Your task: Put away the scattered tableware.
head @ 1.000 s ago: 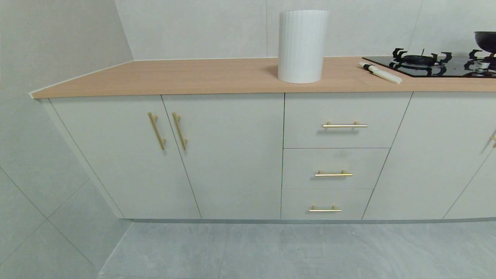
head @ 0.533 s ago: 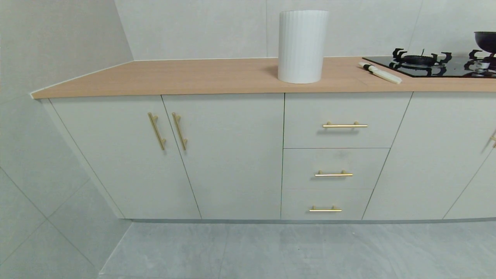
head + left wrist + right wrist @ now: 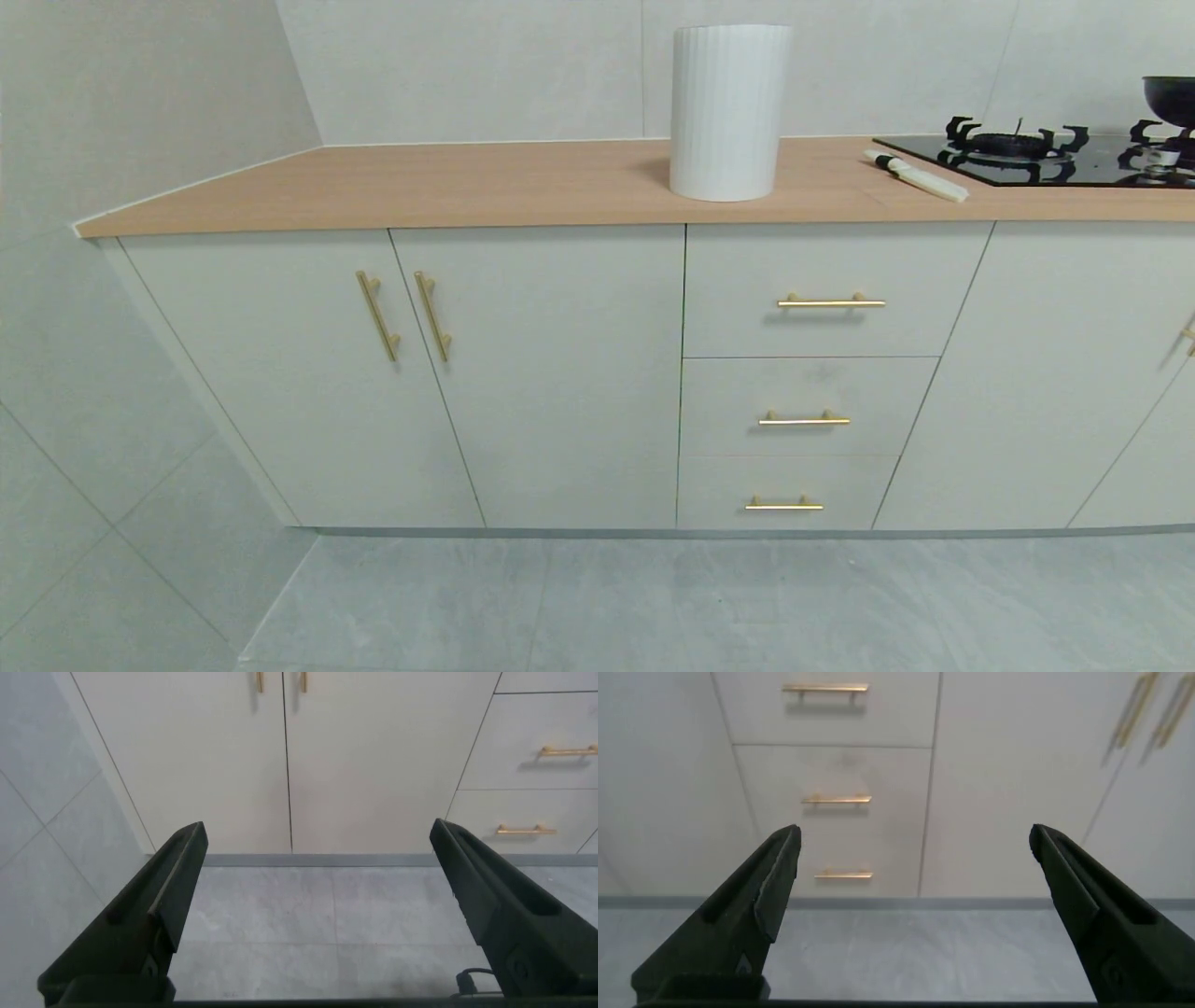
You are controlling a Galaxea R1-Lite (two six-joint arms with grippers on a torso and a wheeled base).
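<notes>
**Head view.** A wood-topped table (image 3: 467,187) runs across the upper part of the frame, above a row of pale cabinets. A ribbed white cylinder (image 3: 726,112) stands upright on the table at upper centre. In the upper right of the frame a pale utensil (image 3: 917,175), with a dark band near one end, lies flat on the table. It sits just beside the near corner of a black gas hob (image 3: 1036,154) and apart from the cylinder. A dark pot (image 3: 1172,98) sits on the hob at the right edge of the frame. Below the table, at left centre, are two cabinet doors (image 3: 551,373) with upright gold handles. To their right, directly under the cylinder, is a stack of three drawers (image 3: 803,373), each with a horizontal gold handle. A grey tiled floor (image 3: 653,607) occupies the lower frame.

**Left wrist view.** The left end effector (image 3: 318,833) hangs low over the floor, facing the foot of the cabinet doors. Its two dark fingers (image 3: 154,910) are spread wide apart and hold nothing.

**Right wrist view.** The right end effector (image 3: 915,835) hangs low over the floor, facing the stack of drawers. Its fingers (image 3: 747,910) are likewise spread wide apart and hold nothing.
</notes>
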